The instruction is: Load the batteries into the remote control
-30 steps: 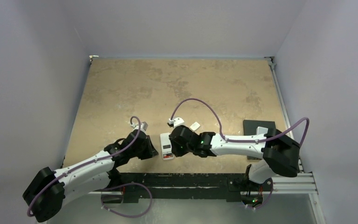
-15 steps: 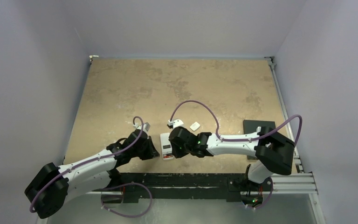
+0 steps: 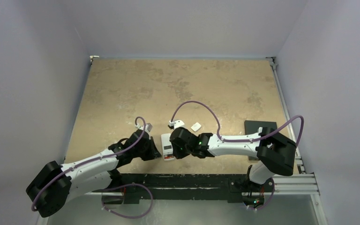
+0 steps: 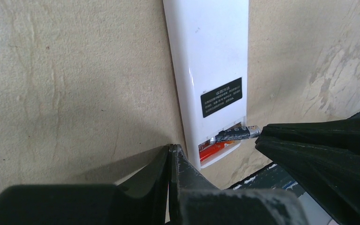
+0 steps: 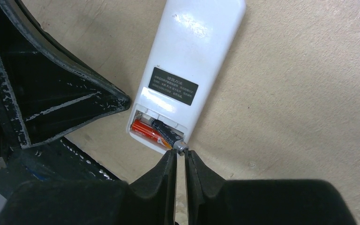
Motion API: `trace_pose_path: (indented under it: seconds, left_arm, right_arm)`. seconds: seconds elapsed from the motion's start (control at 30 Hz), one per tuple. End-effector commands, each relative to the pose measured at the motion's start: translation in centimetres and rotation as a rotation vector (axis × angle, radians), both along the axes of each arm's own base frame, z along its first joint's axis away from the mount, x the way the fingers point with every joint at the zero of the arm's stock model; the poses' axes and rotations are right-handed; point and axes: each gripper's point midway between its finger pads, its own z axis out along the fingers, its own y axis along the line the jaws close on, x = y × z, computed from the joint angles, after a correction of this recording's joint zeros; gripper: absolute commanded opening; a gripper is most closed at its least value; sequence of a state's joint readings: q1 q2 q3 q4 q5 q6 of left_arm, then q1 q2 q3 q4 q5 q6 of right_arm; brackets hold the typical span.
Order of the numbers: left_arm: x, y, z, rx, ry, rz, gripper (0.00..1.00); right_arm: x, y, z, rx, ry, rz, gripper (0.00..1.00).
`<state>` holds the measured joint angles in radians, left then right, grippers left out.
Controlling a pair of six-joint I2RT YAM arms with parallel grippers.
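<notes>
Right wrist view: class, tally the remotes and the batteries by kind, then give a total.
remote control: 1
batteries: 2
Total: 3

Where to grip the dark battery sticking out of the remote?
The metal-tipped end. The dark battery lies partly in the open bay beside the orange battery, only that end past the remote edge. Come from the bay end, along its length; the bay walls likely block a side pinch. The right gripper is at that tip, still partly open.
</notes>
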<state>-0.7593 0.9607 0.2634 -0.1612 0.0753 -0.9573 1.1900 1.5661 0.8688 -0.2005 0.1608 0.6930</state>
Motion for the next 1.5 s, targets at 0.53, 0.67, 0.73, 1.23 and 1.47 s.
trace_pose_path:
  seconds: [0.53,0.67,0.73,1.23,1.47]
  left_arm:
    - [0.6,-0.8,0.3,-0.016,-0.024,-0.031,0.01]
    - [0.7,-1.0,0.4,-0.017,-0.023,-0.034,0.0]
    - [0.7,-1.0,0.4,-0.02,-0.024,-0.036,0.0]
    - [0.8,-1.7,0.6,-0.036,-0.019,-0.053,0.0]
    - [0.9,-1.9,0.7,-0.042,-0.023,-0.06,0.0]
  right_arm:
    - [0.3,2.6,1.0,0.059,0.004,0.045,0.15]
    - [0.2,2.8,1.1,0.064,0.007,0.052,0.15]
    - [0.2,2.9,1.1,0.068,0.007,0.055,0.15]
    - [0.5,3.4,0.4,0.044,0.012,0.061,0.14]
    - [0.5,3.0,-0.4,-0.026,0.02,0.067,0.15]
